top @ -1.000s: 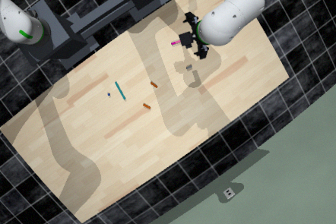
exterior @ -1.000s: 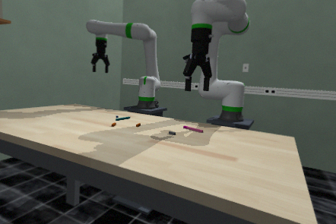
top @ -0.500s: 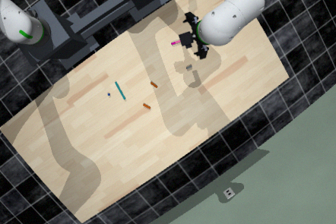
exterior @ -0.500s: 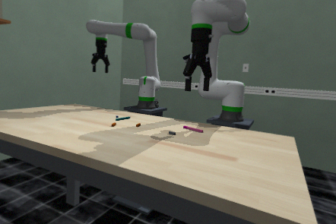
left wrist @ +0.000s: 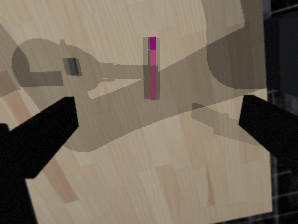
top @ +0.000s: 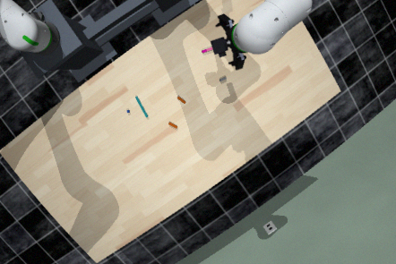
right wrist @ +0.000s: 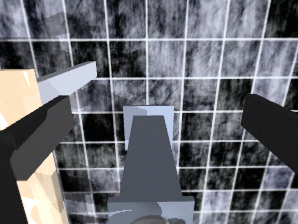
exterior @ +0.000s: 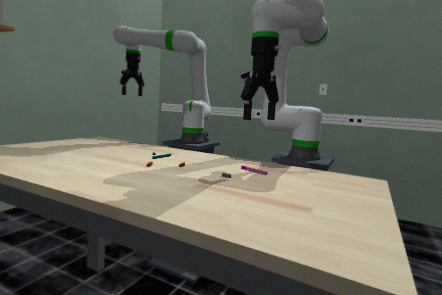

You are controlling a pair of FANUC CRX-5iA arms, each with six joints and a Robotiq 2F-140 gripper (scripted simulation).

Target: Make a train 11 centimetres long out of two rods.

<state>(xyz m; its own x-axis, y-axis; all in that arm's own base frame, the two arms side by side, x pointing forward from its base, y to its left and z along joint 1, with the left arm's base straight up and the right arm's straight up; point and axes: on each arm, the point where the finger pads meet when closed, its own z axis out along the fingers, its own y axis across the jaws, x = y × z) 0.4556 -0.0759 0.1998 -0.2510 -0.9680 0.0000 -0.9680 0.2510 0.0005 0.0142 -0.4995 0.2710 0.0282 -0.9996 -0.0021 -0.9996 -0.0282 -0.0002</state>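
Train looks built already: magenta rod [top: 204, 51] [exterior: 244, 167] [left wrist: 153, 43] and pink rod [top: 209, 49] [exterior: 258, 171] [left wrist: 153, 77] lie flat on the tabletop [top: 269, 114] [exterior: 300, 243] [left wrist: 225, 185] [right wrist: 15, 95], end to end, no gap I can make out. 2 + 9 = 11, so the length checks.

Left end effector [top: 230, 42] [exterior: 259, 117] [left wrist: 159, 111] is spread, nothing in it, well above the pair. Right end effector [exterior: 132, 94] [right wrist: 157, 110] is also spread and empty, off at its own side.

Step in hand, my read: leave it alone. Keep both high, back off upward, no sweep across the rods. If the seam needs a nudge, push lightly along the axis – a sideways touch would kink the line.

Axis: straight up-down in the left wrist view, magenta end at top, square to the line between the fingers – already right for a side pinch. Grey rod [top: 222, 80] [exterior: 226, 175] [left wrist: 73, 66] sits well apart. Don't bring blue rod [top: 128, 111] [exterior: 154, 153] end-on to turquoise rod [top: 142, 106] [exterior: 161, 156]; that'd be a second train.
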